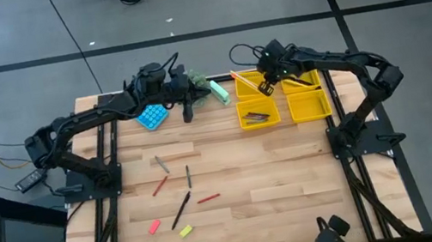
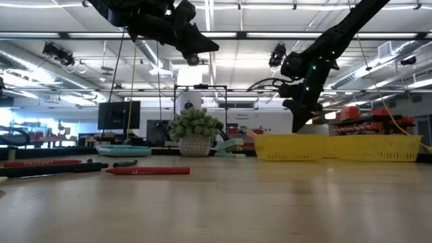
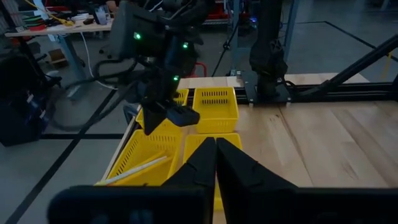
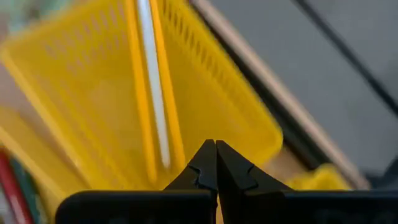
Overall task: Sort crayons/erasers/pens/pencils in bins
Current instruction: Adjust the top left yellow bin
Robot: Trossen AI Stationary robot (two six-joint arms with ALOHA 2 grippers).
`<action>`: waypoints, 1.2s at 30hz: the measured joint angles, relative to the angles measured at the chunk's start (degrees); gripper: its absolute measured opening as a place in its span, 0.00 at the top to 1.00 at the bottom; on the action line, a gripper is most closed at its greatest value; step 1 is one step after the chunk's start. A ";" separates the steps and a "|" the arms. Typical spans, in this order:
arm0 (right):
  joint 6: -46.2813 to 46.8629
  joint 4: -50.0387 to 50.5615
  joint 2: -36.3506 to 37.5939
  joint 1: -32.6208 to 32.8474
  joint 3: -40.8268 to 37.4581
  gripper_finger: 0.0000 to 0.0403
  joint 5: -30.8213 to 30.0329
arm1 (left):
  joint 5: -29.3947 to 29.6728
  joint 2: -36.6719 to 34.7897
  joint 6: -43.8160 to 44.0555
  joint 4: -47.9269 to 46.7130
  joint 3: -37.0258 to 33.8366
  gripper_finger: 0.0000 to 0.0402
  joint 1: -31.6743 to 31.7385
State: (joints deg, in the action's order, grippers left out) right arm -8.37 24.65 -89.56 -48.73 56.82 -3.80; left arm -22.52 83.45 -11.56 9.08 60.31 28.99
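Several crayons [image 1: 208, 199], pens [image 1: 181, 210] and erasers [image 1: 154, 226] lie loose on the tabletop [image 1: 279, 189], light, stiff, likely best pinched mid-length; right hand [image 1: 265, 87] closed empty over the bins [image 1: 258, 114], left hand [image 1: 188, 115] closed.

Materials and finishes, for your log.
You had a table [image 1: 295, 178] of pale wood planks, smooth with a low sheen. Your bins [image 1: 309, 106] were bright yellow plastic, walls a fine open lattice. Both arms and the right gripper [image 4: 216, 163] looked matt black; its fingers met. Your pencils [image 4: 152, 87] looked smooth and painted. The crayon [image 2: 147, 171] wore a matt red wrapper.
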 joint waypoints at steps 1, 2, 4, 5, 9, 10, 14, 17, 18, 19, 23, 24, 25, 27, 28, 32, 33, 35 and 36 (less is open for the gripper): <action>0.01 -1.68 0.00 -0.43 0.00 0.99 0.69 | 0.00 0.01 0.01 0.00 0.00 0.94 0.00; 0.28 -3.07 0.00 -0.95 0.00 0.99 2.46 | 0.00 0.01 0.17 0.00 0.00 0.94 0.00; 1.28 -3.65 0.00 -1.85 0.00 0.99 5.82 | 0.00 0.01 0.43 0.00 0.02 0.95 0.00; 1.48 -3.26 0.00 -2.08 0.00 0.99 6.30 | -0.01 0.01 0.43 0.00 0.02 0.96 0.00; 0.47 -2.95 0.00 -2.10 0.00 0.99 6.64 | -0.02 0.00 0.45 0.04 0.02 0.97 0.00; 0.55 -3.38 -0.19 -2.09 0.00 0.99 6.66 | -0.02 0.00 0.44 0.04 0.02 0.97 0.01; 2.09 -4.36 -3.39 -2.13 0.02 0.99 6.87 | -0.02 0.00 0.75 0.04 0.02 0.96 0.01; 3.08 -4.28 -6.80 -2.12 0.02 0.99 6.86 | -0.04 0.01 1.84 -0.15 0.02 0.93 0.02; 3.43 -4.61 -7.61 -2.12 0.02 0.99 6.79 | -0.04 -0.01 1.94 -0.49 0.02 0.92 0.02; 3.78 -5.15 -8.27 -2.12 0.02 0.99 6.29 | -0.04 0.00 1.94 -0.84 0.04 0.92 0.02; 4.91 -9.41 -10.19 -2.14 0.02 0.99 5.74 | -0.04 0.01 1.91 -1.72 0.04 0.92 0.02; 5.16 -10.47 -10.66 -2.14 0.02 0.99 5.72 | -0.06 -0.01 1.91 -1.80 0.04 0.92 0.07; 5.29 -11.36 -11.10 -2.14 0.02 0.99 5.72 | -0.04 0.00 1.91 -1.91 0.04 0.93 0.09; 5.43 -13.25 -11.90 -2.14 0.02 0.99 5.52 | -0.04 0.00 1.89 -2.05 0.04 0.94 0.09; 5.54 -14.05 -12.22 -2.14 0.02 0.99 5.33 | -0.04 0.01 1.89 -2.08 0.04 0.94 0.09; 5.66 -16.39 -13.06 -2.14 0.02 0.99 4.46 | -0.04 0.00 1.89 -2.20 0.04 0.95 0.09; 5.76 -16.74 -13.12 -2.14 0.02 0.99 4.05 | -0.03 0.00 1.89 -2.21 0.04 0.95 0.09; 5.76 -17.38 -13.20 -2.16 0.02 0.99 3.81 | -0.03 0.00 1.87 -2.25 0.04 0.95 0.09; 5.71 -17.57 -13.20 -2.16 0.02 0.99 3.70 | -0.02 0.00 1.87 -2.33 0.04 0.95 0.09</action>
State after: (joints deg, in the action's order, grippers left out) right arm -2.66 7.08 -102.76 -50.89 56.84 -0.10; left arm -22.55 83.45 -9.69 6.75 60.36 29.08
